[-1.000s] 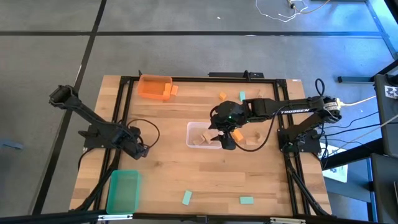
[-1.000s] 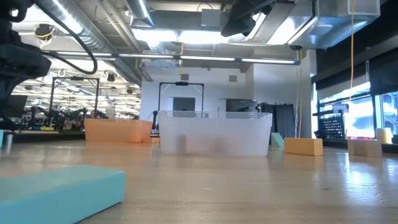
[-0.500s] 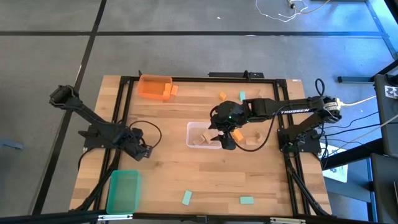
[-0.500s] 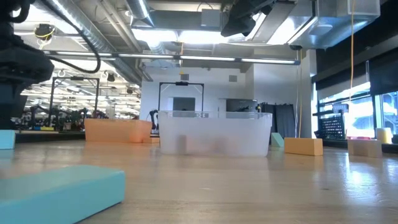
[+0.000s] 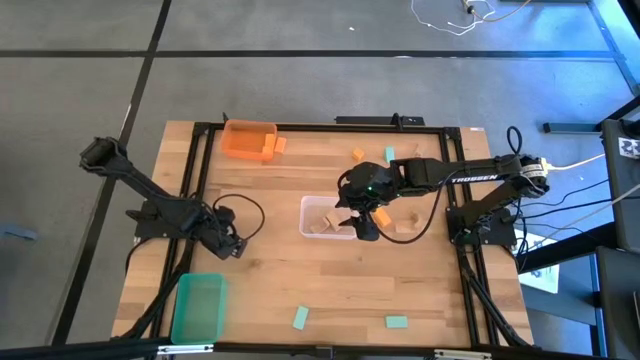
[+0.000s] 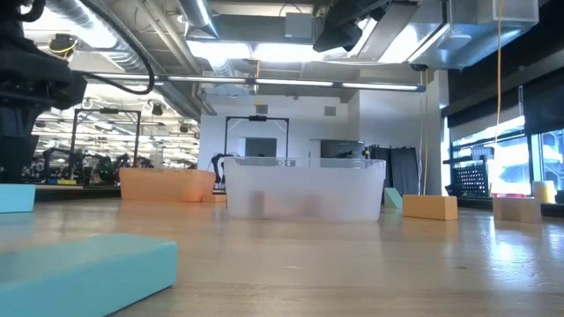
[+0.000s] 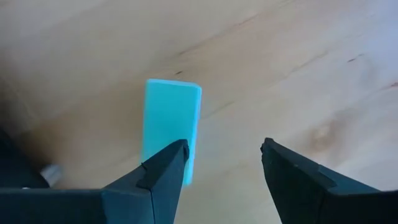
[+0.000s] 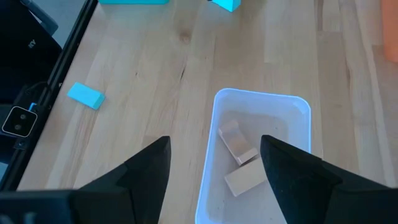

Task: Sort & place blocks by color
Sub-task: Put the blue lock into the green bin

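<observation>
My left gripper [image 5: 232, 246] [image 7: 217, 174] is open, low over the table's left part. A mint block [image 7: 171, 121] lies flat on the table by one of its fingers [image 7: 165, 171], not between the two. It also shows in the low view [image 6: 16, 198]. My right gripper [image 5: 362, 225] [image 8: 214, 180] is open and empty above the clear bin [image 8: 255, 155] [image 5: 325, 218], which holds tan blocks [image 8: 239, 146]. Other mint blocks [image 5: 300, 318] [image 5: 396, 322], orange blocks [image 5: 357, 154] [image 5: 381, 216] and a tan block [image 5: 405, 224] lie loose on the table. My left gripper has one finger [image 7: 165, 171] standing over the end of the mint block [image 7: 180, 149] that lies nearest the gripper. I cannot tell whether it touches the block. The block lies flat on the table.
An orange bin [image 5: 248, 140] stands at the far left with an orange block [image 5: 280, 145] beside it. A green bin [image 5: 198, 305] stands at the near left. A mint block [image 5: 389, 154] lies at the far side. Black frame rails [image 5: 190, 200] run along the table's edges.
My left gripper has moved a little toward the table's right and near edges. In the low view the mint block at the left edge has come further into the picture. My right gripper has kept still over the clear bin.
</observation>
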Robot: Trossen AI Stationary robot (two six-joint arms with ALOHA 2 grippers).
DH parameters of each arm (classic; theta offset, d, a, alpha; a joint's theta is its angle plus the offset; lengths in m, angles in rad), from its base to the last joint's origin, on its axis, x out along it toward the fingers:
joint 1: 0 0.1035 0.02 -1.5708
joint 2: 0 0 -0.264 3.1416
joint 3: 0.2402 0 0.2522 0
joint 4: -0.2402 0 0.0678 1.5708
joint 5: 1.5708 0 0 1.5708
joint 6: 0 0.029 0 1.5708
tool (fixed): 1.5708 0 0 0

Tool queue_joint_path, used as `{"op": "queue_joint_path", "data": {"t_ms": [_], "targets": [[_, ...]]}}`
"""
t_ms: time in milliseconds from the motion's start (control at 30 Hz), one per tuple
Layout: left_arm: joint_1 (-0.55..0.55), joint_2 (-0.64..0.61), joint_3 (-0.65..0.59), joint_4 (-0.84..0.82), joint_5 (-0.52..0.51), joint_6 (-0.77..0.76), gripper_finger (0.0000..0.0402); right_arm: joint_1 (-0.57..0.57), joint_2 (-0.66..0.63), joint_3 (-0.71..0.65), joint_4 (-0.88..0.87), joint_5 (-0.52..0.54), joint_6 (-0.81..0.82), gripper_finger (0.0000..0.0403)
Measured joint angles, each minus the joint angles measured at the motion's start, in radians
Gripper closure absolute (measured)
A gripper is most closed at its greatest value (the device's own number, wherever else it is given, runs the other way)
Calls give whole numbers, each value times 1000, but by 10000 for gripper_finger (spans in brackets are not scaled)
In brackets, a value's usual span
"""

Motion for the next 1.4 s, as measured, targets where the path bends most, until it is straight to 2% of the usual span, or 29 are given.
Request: {"op": "queue_joint_path", "data": {"t_ms": [333,500,800,1233,1400], "targets": [[0,4,58,-163,3,0,198,0,0,0,0,0,0,155],[0,71,58,-182,3,0,198,0,0,0,0,0,0,155],[0,223,59,-99,-5,51,198,0,0,0,0,0,0,155],[-1,356,62,-56,-51,115,198,0,1,0,0,0,0,155],[-8,364,63,-42,-50,138,199,0,1,0,0,0,0,155]]}}
